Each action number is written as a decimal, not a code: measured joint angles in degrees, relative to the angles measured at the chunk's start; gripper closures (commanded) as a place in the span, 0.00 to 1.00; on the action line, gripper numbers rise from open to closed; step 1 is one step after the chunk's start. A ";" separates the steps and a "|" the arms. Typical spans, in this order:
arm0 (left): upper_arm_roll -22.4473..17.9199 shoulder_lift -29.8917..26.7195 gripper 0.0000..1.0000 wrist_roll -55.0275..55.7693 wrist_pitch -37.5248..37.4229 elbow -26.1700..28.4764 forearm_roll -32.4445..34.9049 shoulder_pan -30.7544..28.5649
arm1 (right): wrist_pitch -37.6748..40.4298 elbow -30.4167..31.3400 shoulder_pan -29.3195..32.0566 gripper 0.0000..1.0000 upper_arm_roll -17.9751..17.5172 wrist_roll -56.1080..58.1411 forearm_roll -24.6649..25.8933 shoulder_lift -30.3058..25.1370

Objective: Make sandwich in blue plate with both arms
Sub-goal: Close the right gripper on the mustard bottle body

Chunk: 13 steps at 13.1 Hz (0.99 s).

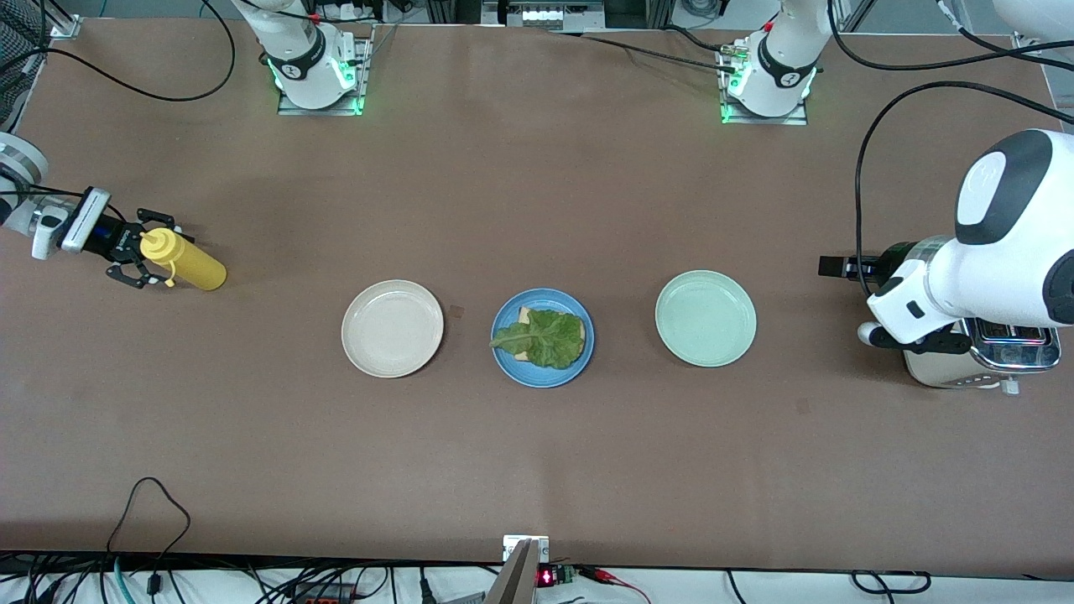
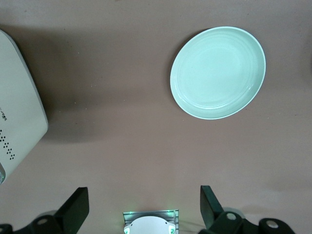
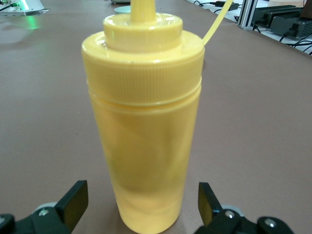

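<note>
A ruffled lettuce leaf (image 1: 544, 337) lay on bread in the round blue plate (image 1: 505, 359) mid-desk, while the right pincer (image 1: 144, 249) stood spread around a smooth yellow bottle (image 1: 185, 260) and the left pincer (image 2: 144, 210) hung spread near the toaster (image 1: 977, 361).

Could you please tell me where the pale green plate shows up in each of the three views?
Front view: pale green plate, beside the blue plate, toward the left arm's end.
Left wrist view: the plate is in the upper right part of the picture.
Right wrist view: a bit of the plate shows at the top, behind the bottle's cap.
Shared landmark: the toaster.
</note>
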State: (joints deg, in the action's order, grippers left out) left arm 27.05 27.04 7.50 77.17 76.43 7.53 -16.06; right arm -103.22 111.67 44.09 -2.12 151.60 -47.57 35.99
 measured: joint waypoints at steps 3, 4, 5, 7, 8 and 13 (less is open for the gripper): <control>0.00 0.00 0.00 0.01 0.00 0.00 0.00 -0.01 | 0.02 -0.08 0.01 0.00 -0.54 0.11 -0.53 0.25; 0.00 0.00 0.00 0.01 0.00 0.00 0.00 -0.01 | 0.02 -0.10 0.03 0.00 -0.87 0.11 -0.58 0.25; 0.00 0.00 0.00 0.01 0.00 0.00 0.00 -0.02 | 0.02 -0.12 0.03 0.00 -1.24 0.11 -0.68 0.25; 0.00 0.01 0.00 0.01 0.00 0.00 0.00 -0.02 | 0.02 -0.12 0.03 0.00 -1.89 0.11 -1.26 0.26; 0.00 0.01 0.00 0.01 0.00 0.00 0.00 -0.02 | 0.02 -0.12 0.03 0.00 -2.25 0.11 -1.62 0.27; -0.01 0.07 0.00 0.01 0.00 0.00 0.00 -0.12 | -0.10 -0.11 -0.03 0.29 -3.93 0.11 -1.71 0.51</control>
State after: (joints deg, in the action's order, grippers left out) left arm 27.05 27.11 7.51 77.17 76.43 7.53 -16.18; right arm -103.33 111.56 44.06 -6.05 151.72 -49.29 36.50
